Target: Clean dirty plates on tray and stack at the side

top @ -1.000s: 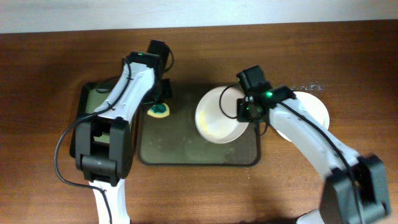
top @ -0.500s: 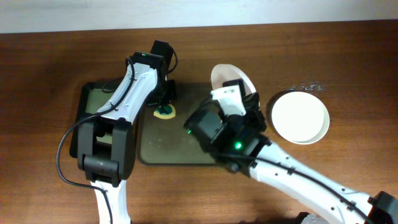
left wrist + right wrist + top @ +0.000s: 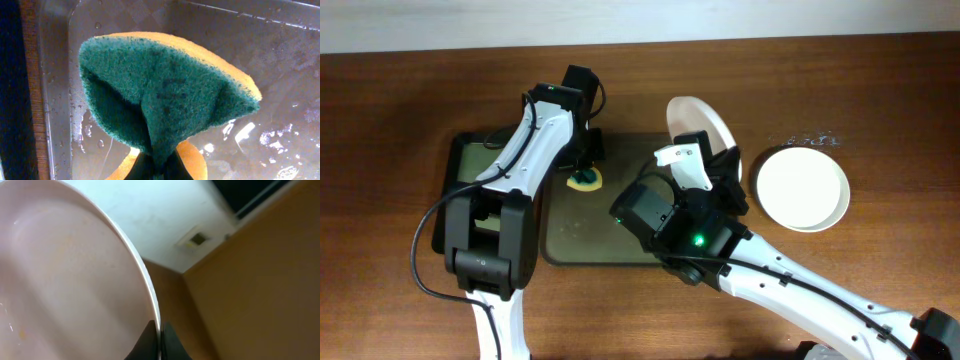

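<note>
My right gripper (image 3: 160, 331) is shut on the rim of a white plate (image 3: 65, 270). It holds the plate up on edge; the face carries faint yellowish specks. From overhead that plate (image 3: 698, 122) stands tilted above the back right of the dark brown tray (image 3: 582, 232), with my raised right arm covering much of the tray. A second white plate (image 3: 803, 188) lies flat on the table right of the tray. My left gripper (image 3: 160, 169) is shut on a folded green and yellow sponge (image 3: 165, 85), which hangs just over the tray's back left part (image 3: 585, 180).
A smaller black tray with a greenish inside (image 3: 468, 162) lies left of the brown tray, partly under my left arm. The brown tray's surface (image 3: 280, 60) is wet, with drops and streaks. Bare wooden table (image 3: 880, 90) surrounds everything.
My right arm has lifted the plate off the tray and tipped it up on edge, swinging high over the tray. The sponge has shifted slightly to the right.
</note>
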